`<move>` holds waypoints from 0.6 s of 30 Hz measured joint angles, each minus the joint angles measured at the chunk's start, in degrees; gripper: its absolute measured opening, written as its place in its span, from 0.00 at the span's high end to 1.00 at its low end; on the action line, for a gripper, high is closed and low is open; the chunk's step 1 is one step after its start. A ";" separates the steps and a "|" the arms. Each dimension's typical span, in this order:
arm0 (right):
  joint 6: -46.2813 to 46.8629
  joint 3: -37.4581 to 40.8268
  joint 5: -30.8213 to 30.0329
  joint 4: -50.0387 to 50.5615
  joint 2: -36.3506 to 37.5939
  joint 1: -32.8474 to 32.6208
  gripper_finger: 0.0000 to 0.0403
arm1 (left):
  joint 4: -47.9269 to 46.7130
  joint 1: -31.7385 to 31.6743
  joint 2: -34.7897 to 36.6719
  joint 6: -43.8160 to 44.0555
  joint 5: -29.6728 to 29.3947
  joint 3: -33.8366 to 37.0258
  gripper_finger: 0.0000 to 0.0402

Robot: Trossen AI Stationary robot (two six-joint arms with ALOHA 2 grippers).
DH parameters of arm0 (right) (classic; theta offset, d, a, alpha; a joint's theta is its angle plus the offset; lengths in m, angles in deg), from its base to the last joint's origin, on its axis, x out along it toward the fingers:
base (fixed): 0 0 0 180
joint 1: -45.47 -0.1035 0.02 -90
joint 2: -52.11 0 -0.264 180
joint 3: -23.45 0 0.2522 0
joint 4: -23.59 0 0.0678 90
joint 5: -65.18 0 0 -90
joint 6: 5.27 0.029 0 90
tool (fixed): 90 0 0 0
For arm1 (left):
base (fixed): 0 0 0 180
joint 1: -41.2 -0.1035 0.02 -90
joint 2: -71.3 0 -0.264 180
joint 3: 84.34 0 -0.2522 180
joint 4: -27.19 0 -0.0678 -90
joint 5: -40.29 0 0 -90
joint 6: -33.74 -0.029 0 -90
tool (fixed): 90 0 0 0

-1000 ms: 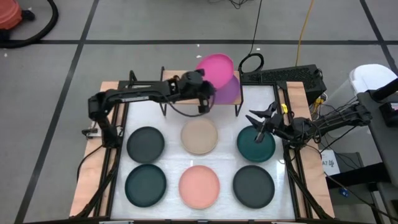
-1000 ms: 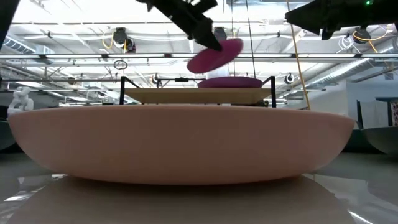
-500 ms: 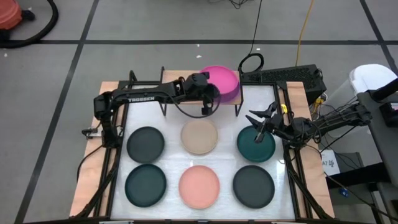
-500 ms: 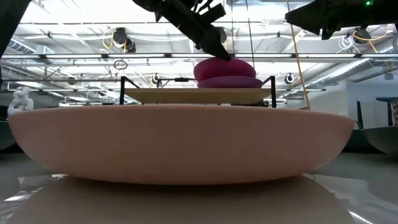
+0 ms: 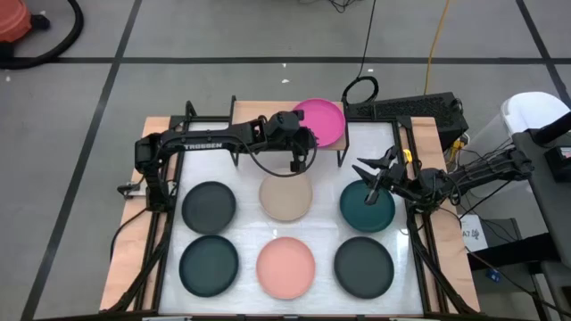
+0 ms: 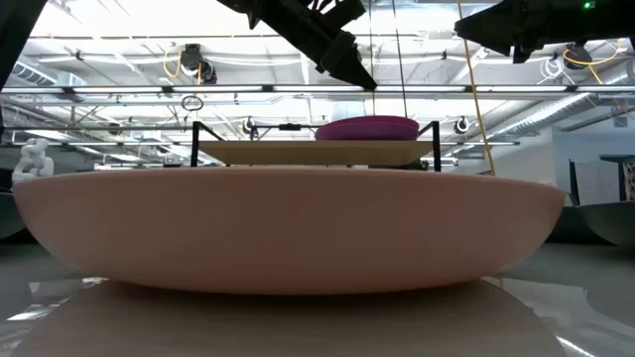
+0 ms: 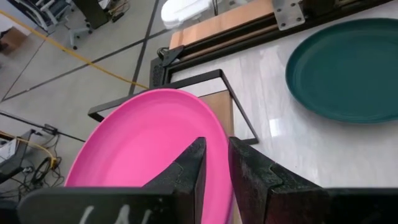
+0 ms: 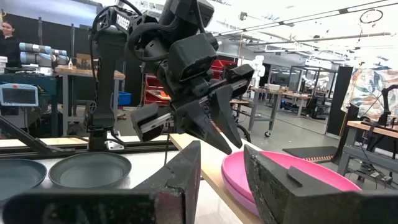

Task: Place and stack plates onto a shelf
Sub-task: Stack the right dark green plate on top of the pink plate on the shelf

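Note:
The magenta plate [image 5: 321, 119] lies flat on the right half of the light-wood shelf [image 6: 298, 152]. It covers the purple plate, which I cannot make out from above. My left gripper [image 5: 299, 153] is open and hangs just above and in front of the magenta plate's near-left rim [image 7: 186, 124]; in the low view its fingertips [image 6: 359, 79] stand clear above the plate [image 6: 367, 127]. My right gripper [image 5: 369, 185] is open and hovers over the teal plate [image 5: 368, 209], which rests on the tabletop.
On the white tabletop lie the beige plate [image 5: 285, 197], the salmon plate [image 5: 285, 267], two dark plates at the left [image 5: 209, 204] [image 5: 209, 264] and one at the near right [image 5: 363, 267]. The shelf's left half [image 5: 252, 153] lies under my left arm. The shelf's black frame [image 7: 186, 78] stands along its edges.
My left gripper brought the tilted magenta plate down and toward the table's near side onto the purple plate on the shelf. The plate levelled out and now lies flat. The gripper let go of it and has drawn back a little toward the near edge.

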 joint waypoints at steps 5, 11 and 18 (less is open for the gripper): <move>0.01 0.02 0.00 0.23 0.00 0.00 0.74 | -0.11 -0.04 0.21 0.60 -0.39 0.04 0.81; 0.22 0.00 0.00 0.78 -0.02 0.00 0.74 | -0.36 -0.02 0.73 2.33 -0.44 0.07 0.81; 0.57 0.00 -0.02 1.60 -0.02 0.00 0.74 | -1.57 0.11 4.68 4.42 -0.50 0.11 0.65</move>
